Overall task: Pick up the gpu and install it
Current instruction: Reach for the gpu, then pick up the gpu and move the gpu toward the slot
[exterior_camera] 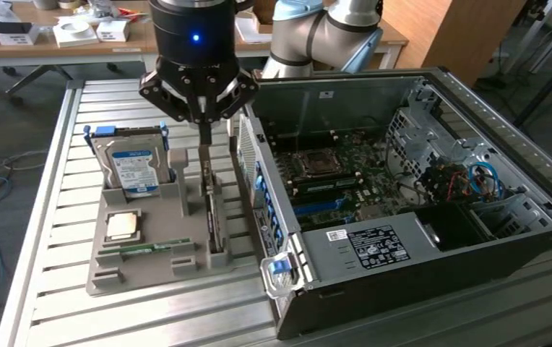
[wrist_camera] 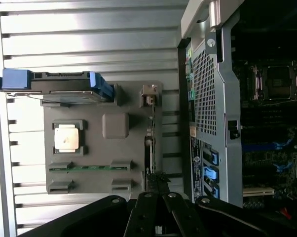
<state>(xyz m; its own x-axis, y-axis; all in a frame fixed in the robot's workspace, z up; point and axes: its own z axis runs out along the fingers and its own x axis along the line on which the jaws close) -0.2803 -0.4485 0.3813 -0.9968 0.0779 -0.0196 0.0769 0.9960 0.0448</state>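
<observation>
1. Slatted metal table [exterior_camera: 64,303]: bears everything listed below.
2. Computer case [exterior_camera: 507,246]: black tower lying on its side at the exterior view's right, side panel off, motherboard [exterior_camera: 353,170] exposed inside.
3. Robot arm [exterior_camera: 324,29]: grey joints behind the case, its black wrist reaching down over the tray.
4. Grey holder tray [exterior_camera: 151,278]: lies flat on the table, just beside the case.
5. Gripper [exterior_camera: 201,137]: hangs over the tray with fingers pressed together and pointing straight down. It grasps nothing that can be made out. It is poised above the gpu's upper edge (contact cannot be judged).
6. Hard drive [exterior_camera: 136,170]: silver with a blue label, upright in the tray's far slot between blue rails.
7. Gpu [exterior_camera: 214,224]: thin dark card standing on edge in the tray's long slot, on the side nearest the case, not lifted.
8. Processor chip [exterior_camera: 123,225]: square, lying flat in its tray recess.
9. Memory stick [exterior_camera: 151,249]: narrow, green, on edge near the processor chip.
</observation>
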